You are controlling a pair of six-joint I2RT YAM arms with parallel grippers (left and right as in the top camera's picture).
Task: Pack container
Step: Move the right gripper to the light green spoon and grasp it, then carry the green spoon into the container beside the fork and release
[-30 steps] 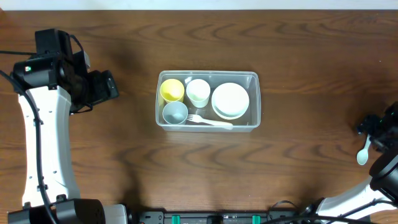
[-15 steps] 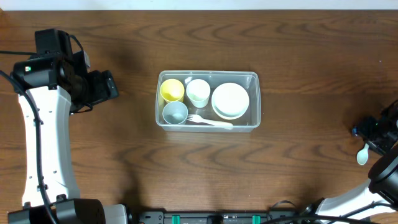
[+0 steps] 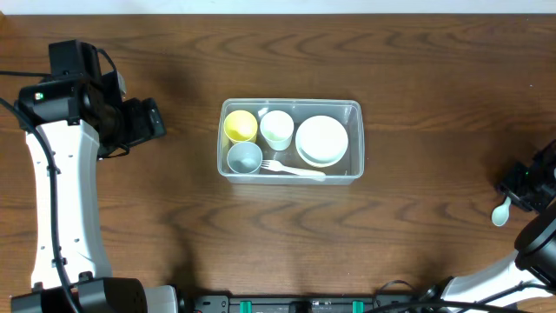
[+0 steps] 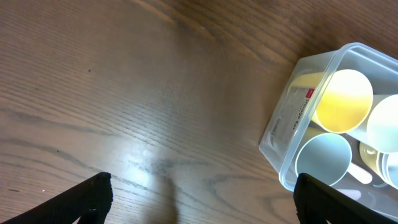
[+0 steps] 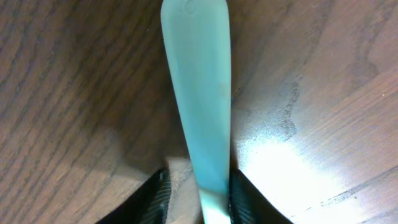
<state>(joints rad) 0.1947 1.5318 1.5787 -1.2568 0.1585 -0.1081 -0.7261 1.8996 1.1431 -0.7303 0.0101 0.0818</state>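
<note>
The clear container point(image 3: 354, 139) stands mid-table and holds a yellow cup point(image 3: 241, 126), a white cup point(image 3: 276, 129), a grey-blue cup point(image 3: 244, 157), stacked white plates point(image 3: 322, 140) and a white fork point(image 3: 295, 169). Its left end shows in the left wrist view point(image 4: 280, 134). My left gripper point(image 3: 155, 120) is open and empty over bare table left of the container point(image 4: 202, 200). My right gripper point(image 3: 514, 197) is at the far right edge, closing on the handle of a pale blue spoon point(image 3: 499, 211), whose bowl points away from the fingers point(image 5: 198, 74), just above the wood point(image 5: 198, 196).
The dark wooden table point(image 3: 278, 235) runs wide round the container on all sides. The white left arm point(image 3: 61, 200) stretches along the left edge. The right arm's base point(image 3: 539, 248) sits at the lower right corner.
My right gripper and the spoon have shifted slightly, the spoon ending a little further left. The left arm and the container have not moved.
</note>
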